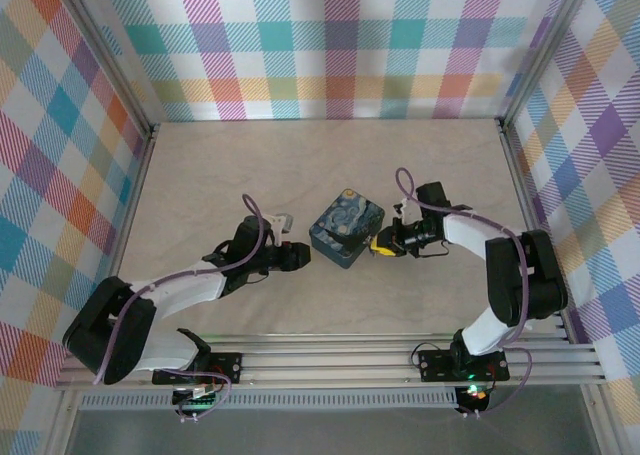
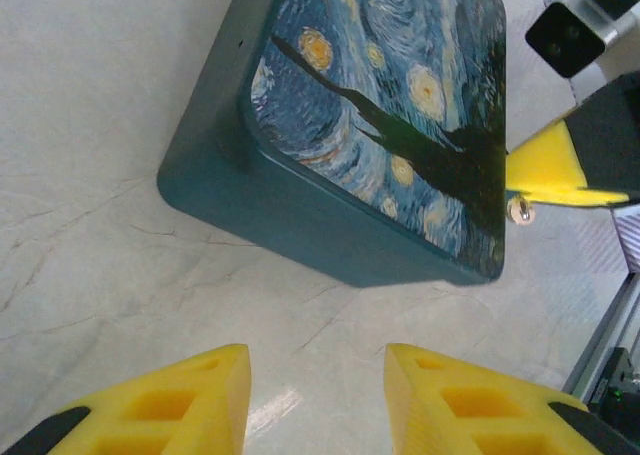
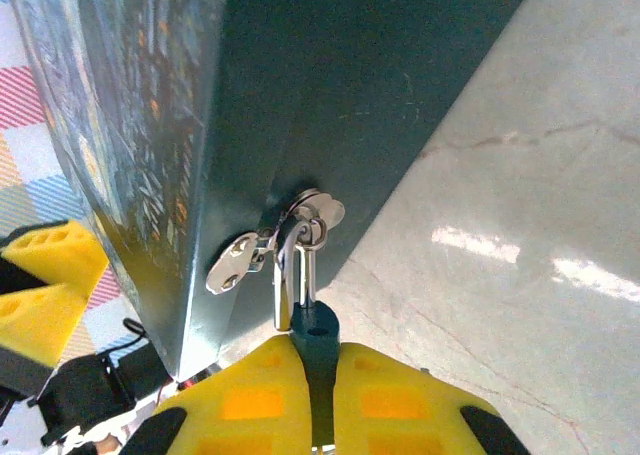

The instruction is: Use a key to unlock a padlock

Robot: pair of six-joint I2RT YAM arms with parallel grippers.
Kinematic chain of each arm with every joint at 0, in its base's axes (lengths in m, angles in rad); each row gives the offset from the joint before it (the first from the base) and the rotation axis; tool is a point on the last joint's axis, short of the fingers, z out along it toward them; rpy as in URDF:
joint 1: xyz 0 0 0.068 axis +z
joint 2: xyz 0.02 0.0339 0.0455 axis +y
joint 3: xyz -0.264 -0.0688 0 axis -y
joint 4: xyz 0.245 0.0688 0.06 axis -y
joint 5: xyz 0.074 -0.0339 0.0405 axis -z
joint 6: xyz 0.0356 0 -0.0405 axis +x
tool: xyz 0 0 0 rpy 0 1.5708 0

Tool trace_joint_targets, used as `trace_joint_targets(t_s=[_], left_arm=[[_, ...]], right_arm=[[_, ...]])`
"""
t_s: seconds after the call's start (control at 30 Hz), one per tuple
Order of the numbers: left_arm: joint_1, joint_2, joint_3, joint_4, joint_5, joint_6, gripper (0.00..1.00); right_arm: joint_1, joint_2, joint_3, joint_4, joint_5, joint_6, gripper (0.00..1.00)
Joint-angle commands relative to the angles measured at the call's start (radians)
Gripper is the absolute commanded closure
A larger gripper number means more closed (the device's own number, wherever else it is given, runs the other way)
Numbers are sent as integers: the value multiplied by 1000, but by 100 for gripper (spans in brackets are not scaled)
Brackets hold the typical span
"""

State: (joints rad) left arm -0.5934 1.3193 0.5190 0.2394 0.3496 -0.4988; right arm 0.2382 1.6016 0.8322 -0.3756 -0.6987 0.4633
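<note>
The tiny blue padlock (image 3: 322,327) is pinched by its body in my right gripper (image 3: 318,347), which is shut on it. Its silvery shackle (image 3: 296,260) hooks through the metal hasp (image 3: 235,260) on the side of the dark blue-green night-sky tin (image 1: 346,227). One shackle leg stands outside the body, beside an open hole. My right gripper (image 1: 380,244) sits against the tin's right side. My left gripper (image 1: 300,255) hovers just left of the tin (image 2: 390,95), open (image 2: 317,360) over bare table. Only a bit of the key is in view, at the padlock's bottom end.
The tin stands mid-table on a pale marble-look top (image 1: 250,165). Checked cloth walls (image 1: 330,45) close in the back and both sides. An aluminium rail (image 1: 330,360) runs along the near edge by the arm bases.
</note>
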Motion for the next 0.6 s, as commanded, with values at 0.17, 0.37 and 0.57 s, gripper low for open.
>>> trace_joint_targets(t_s=[0.17,0.37,0.57], left_arm=[[1,100,4,147,40,-79,62],[1,132,6,179,15,-110,62],[1,142,10,175,0,-115,62]], right_arm=[[80,81,17,54,-97,-3,100],[128,53,56,-37,91,-32,100],[186,-23,113,-164,343,-62,100]])
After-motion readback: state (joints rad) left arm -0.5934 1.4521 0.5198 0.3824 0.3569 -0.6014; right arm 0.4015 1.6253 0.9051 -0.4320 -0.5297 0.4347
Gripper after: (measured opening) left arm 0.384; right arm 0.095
